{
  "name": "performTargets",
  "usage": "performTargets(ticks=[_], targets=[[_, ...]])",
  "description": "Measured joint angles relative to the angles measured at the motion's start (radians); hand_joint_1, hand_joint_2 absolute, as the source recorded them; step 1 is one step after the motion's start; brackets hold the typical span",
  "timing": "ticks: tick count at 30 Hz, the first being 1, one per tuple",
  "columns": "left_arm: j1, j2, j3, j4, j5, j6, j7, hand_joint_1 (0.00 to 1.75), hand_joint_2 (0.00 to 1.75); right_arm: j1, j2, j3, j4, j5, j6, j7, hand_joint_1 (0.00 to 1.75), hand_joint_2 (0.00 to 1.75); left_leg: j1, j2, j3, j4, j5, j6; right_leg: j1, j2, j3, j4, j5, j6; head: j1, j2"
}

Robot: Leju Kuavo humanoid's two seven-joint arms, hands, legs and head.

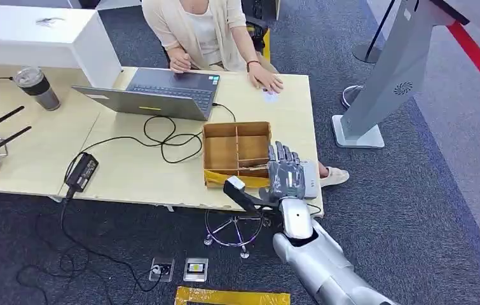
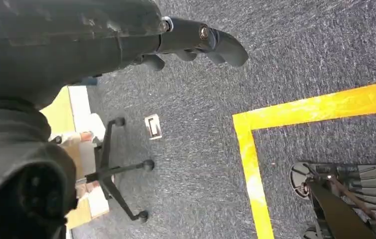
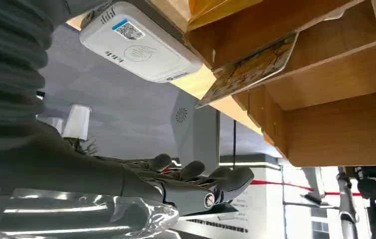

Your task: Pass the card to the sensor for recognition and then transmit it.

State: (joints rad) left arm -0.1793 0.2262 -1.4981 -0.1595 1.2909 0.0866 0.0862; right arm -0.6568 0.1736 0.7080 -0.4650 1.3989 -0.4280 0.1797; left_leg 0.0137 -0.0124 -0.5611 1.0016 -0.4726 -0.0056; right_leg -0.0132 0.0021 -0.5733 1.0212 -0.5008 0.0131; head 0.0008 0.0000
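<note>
Up over the table's near edge, the right hand (image 1: 286,176) is flat with its fingers spread, holding nothing. Just beside it lies the white sensor (image 3: 141,46). The card (image 3: 252,67) leans tilted in the wooden box (image 1: 237,152). High above the floor, the left hand (image 2: 195,42) holds nothing, fingers loosely bent.

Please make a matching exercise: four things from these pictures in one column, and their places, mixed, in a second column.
Things:
1. laptop
2. card
3. card reader
4. tumbler

Places:
A. at the desk's near edge, beside the wooden box
B. before the seated person
C. leaning in a compartment of the wooden box
D. on the desk's far left part

Pairs: 1-B, 2-C, 3-A, 4-D
</note>
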Motion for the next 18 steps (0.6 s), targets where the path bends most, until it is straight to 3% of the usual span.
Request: performTargets(ticks=[18], targets=[[0.0, 0.0, 0.0, 0.0, 0.004, 0.0, 0.0, 0.0, 0.0, 0.001, 0.03, 0.001, 0.008, 0.02, -0.002, -0.032, 0.0, 1.75, 0.0, 0.0, 0.0, 0.0, 0.0, 0.0, 0.0, 0.0, 0.0, 0.0, 0.0, 0.0, 0.0, 0.0]])
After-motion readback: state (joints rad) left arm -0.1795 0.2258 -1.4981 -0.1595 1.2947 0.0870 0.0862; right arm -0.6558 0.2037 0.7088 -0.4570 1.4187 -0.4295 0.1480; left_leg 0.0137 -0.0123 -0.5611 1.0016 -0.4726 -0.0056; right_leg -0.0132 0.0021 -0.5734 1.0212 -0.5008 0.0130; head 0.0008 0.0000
